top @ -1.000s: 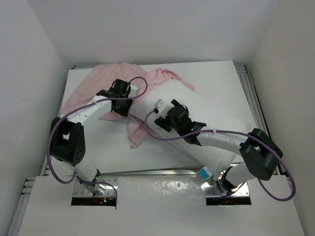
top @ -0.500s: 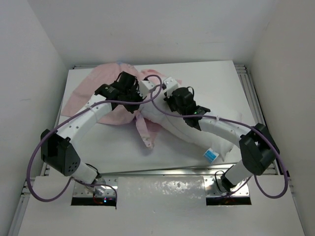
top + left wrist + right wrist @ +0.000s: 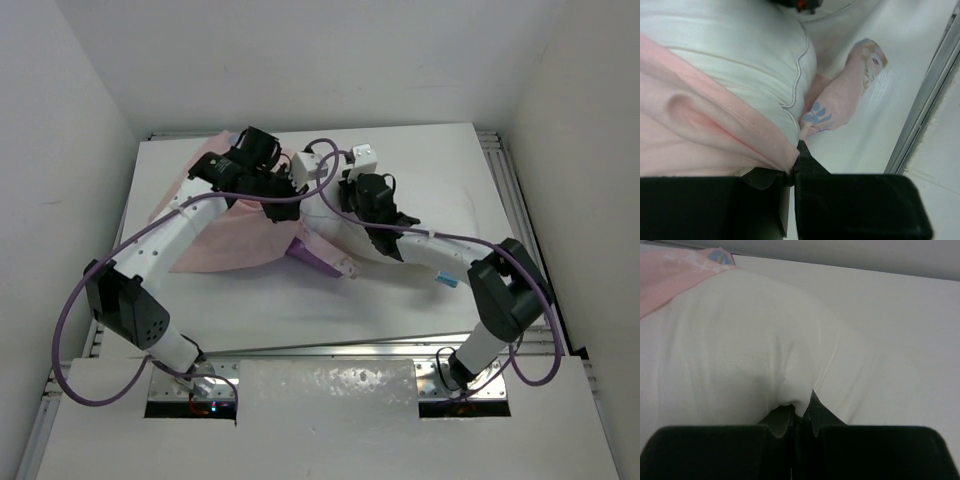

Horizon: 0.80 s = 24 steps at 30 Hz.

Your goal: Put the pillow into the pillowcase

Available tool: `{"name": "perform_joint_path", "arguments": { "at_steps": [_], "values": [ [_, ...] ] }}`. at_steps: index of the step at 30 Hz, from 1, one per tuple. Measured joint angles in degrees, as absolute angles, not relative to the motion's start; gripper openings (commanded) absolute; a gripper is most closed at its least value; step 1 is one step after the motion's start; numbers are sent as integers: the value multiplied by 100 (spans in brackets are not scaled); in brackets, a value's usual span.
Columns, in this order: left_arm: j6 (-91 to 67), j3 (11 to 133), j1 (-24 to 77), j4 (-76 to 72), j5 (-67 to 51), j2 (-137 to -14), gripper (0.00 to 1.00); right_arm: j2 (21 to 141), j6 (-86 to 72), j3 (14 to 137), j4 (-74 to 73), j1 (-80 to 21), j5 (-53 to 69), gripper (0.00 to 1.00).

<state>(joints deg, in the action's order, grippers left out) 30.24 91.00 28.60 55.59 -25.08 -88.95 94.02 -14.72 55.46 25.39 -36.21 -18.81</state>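
White worktop (image 3: 400, 305) sits boxed in by 3 plain white walls (image 3: 320, 60); a metal rail (image 3: 519, 225) runs along its right edge.

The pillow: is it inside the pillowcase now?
Only partly. The pillowcase hem covers one end of the pillow; the rest lies bare.

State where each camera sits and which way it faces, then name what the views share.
Top external: above and behind the bases, looking down on the table; the left arm and right arm show.
Left wrist: on the left arm, looking along the left gripper, shut on the pillowcase hem; its jaws fill the bottom edge.
Right wrist: on the right arm, looking along the right gripper, pinching the pillow; its jaws show below.
Shared: pillow and pillowcase appear in all three.
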Motion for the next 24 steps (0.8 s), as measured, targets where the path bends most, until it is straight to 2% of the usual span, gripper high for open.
{"name": "perform_joint_path", "arguments": {
  "at_steps": [4, 7, 8, 9, 11, 12, 21, 24],
  "values": [
    [2976, 9109, 2862, 5511, -2456, -8932, 0, 9695, -1704, 5546, 2862, -3629, -1984, 0],
    [2947, 8949, 2869, 5465, -2180, -8976, 9, 9789, -1806, 5509, 3041, -3719, -2067, 0],
    [2943, 8912, 2880, 5472, -2108, -9021, 12, 9806, -1835, 5485, 3085, -3754, -2080, 0],
    [2928, 8895, 2902, 5481, -2067, -9094, 27, 9821, -1865, 5461, 3120, -3778, -2073, 0],
    [2912, 8892, 3022, 5395, -1981, -9253, 41, 9835, -1970, 5387, 3232, -3841, -1911, 0],
    [2880, 8892, 3094, 5360, -1861, -9317, 43, 9835, -2012, 5341, 3277, -3903, -1824, 0],
    [2290, 8541, 3253, 5284, 86, -9244, 44, 9832, -2274, 4950, 3747, -4010, -1466, 0],
    [2145, 8523, 3253, 5269, 528, -8952, 41, 9832, -2276, 4941, 3769, -4010, -1424, 0]
  ]
}}
